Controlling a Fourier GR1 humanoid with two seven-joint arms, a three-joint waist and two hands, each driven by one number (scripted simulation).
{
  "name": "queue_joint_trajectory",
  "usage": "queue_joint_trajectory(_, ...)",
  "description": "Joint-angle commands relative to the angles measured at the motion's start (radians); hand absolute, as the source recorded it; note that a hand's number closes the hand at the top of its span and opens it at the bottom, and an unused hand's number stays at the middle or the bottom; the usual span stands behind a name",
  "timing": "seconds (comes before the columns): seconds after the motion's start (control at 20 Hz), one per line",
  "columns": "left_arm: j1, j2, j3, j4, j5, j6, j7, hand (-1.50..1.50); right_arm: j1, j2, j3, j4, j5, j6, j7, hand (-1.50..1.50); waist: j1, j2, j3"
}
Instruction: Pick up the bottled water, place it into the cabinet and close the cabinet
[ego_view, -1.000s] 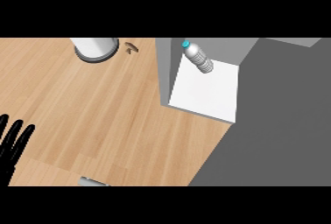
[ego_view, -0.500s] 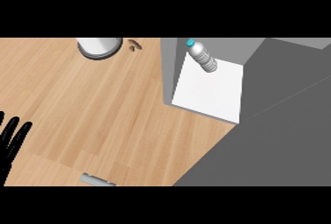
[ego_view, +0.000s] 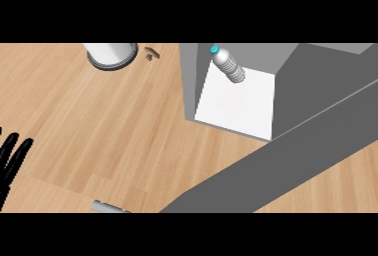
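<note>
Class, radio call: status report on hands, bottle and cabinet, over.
Left hand open, resting at left edge; right hand unseen. Bottled water inside cabinet. Door not closed.

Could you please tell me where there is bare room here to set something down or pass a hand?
The widest bare patch is the wood counter between the left hand at the left edge, the white container at the top and the cabinet. The white shelf is bare in front of the bottled water. The grey door panel crowds the lower right.
</note>
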Motion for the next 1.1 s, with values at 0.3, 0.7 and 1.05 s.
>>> queue_joint_trajectory(0.3,0.001,0.003,0.013,0.026,0.016,-0.013,0.006,-1.50,-0.332,0.163,-0.051,0.285,0.044,-0.131,0.214,1.50,-0.018,-0.009,0.007)
queue_joint_trajectory(0.7,0.008,-0.003,0.031,0.044,0.035,-0.023,0.003,-1.50,-0.667,0.281,-0.131,0.614,0.039,-0.279,0.301,1.50,-0.045,-0.017,0.017)
queue_joint_trajectory(1.05,0.028,-0.001,0.058,0.063,0.040,-0.040,-0.009,-1.50,-0.904,0.284,-0.253,0.879,0.121,-0.518,0.216,1.50,-0.073,-0.020,0.021)
